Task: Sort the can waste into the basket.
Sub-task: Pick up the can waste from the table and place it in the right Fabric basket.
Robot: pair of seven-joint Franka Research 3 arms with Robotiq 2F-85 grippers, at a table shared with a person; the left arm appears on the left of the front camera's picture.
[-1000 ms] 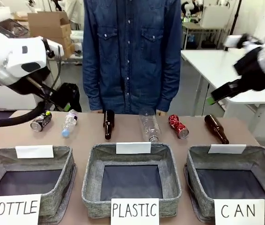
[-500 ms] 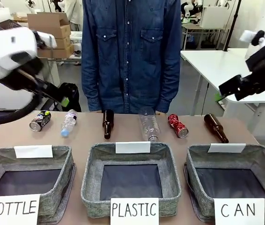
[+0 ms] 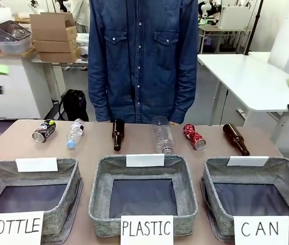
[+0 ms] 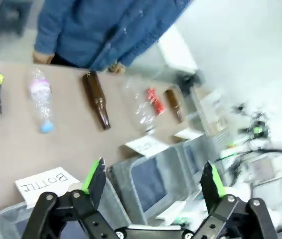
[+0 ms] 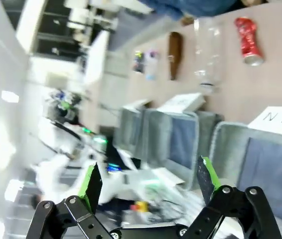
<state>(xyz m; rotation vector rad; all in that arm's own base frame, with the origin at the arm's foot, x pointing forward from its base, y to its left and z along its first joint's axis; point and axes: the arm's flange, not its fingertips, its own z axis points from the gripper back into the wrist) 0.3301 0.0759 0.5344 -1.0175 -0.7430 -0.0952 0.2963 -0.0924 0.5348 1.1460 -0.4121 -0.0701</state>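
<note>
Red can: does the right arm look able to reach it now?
Probably yes. The red can lies apart from the brown bottle and plastic bottle flanking it, nothing covers it, and the right gripper hangs open to the side.

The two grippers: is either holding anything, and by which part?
Nothing is held: the left gripper and right gripper are open and empty.

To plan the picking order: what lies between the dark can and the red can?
In the front view, three bottles: a small clear plastic bottle, a brown glass bottle, a larger clear plastic bottle.
</note>
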